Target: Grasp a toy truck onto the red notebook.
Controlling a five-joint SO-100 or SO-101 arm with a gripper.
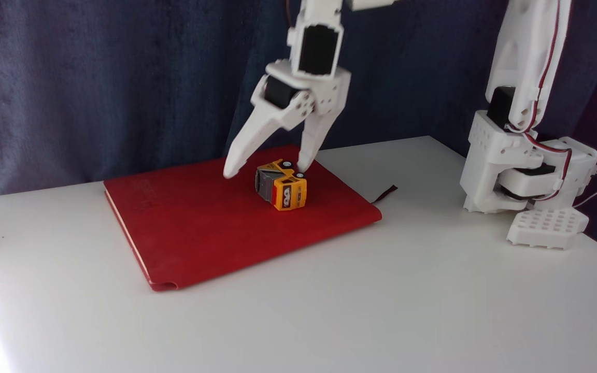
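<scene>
The yellow-orange toy truck (281,185) lies tipped on its side on the red notebook (200,223), wheels pointing up and back. The notebook lies flat on the white table, left of centre in the fixed view, its ribbon bookmark (384,194) sticking out at the right. My white gripper (266,169) hangs just above and behind the truck. It is open, with one fingertip (231,168) to the truck's left and the other at the truck's wheels; I cannot tell whether that one touches. Nothing is held between the fingers.
The arm's white base (526,176) is clamped at the table's right back corner. A dark blue curtain (96,77) hangs behind the table. The white tabletop (381,300) stretches in front of and to the right of the notebook.
</scene>
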